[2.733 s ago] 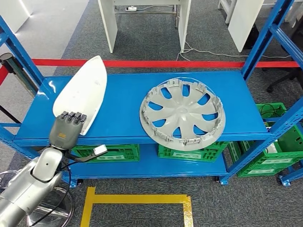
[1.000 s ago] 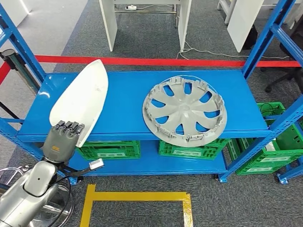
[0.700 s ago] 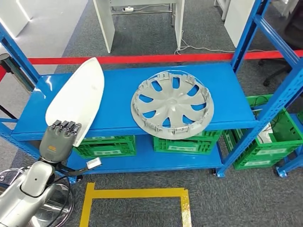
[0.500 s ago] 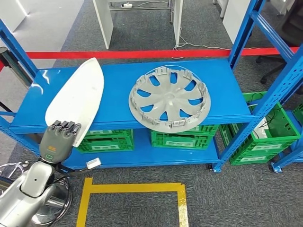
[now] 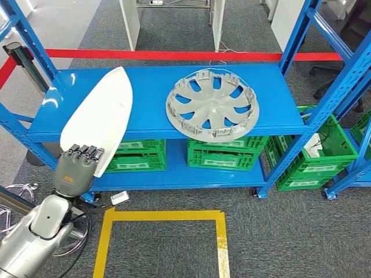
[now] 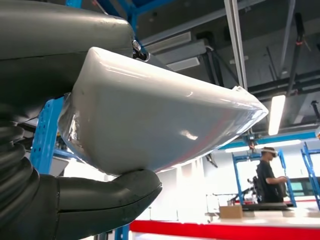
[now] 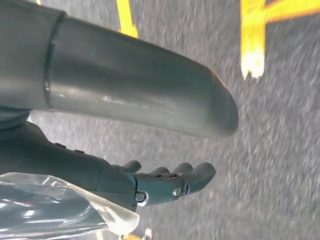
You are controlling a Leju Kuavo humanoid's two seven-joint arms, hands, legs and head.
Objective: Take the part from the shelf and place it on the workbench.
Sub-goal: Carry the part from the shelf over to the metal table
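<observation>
My left hand (image 5: 77,171) grips the near end of the white pointed shell part (image 5: 98,119), which is tilted up with its tip over the blue shelf (image 5: 148,116). Up close in the left wrist view, the part (image 6: 158,125) sits between my thumb (image 6: 98,200) and the fingers on its other side. A grey wheel cover (image 5: 212,104) lies flat on the shelf, to the right of the part. My right hand (image 7: 158,182) hangs over the grey floor, its fingers stretched out and holding nothing.
Green crates (image 5: 221,153) stand on the lower shelf, with more (image 5: 315,153) at the right. Blue uprights (image 5: 306,110) frame the shelf. A yellow tape square (image 5: 162,215) marks the floor in front, a red line (image 5: 175,55) runs behind. A person (image 6: 268,172) stands far off.
The whole picture has shifted: the camera has moved and the shelf now sits higher and farther in the frame. My left hand still holds the white part.
</observation>
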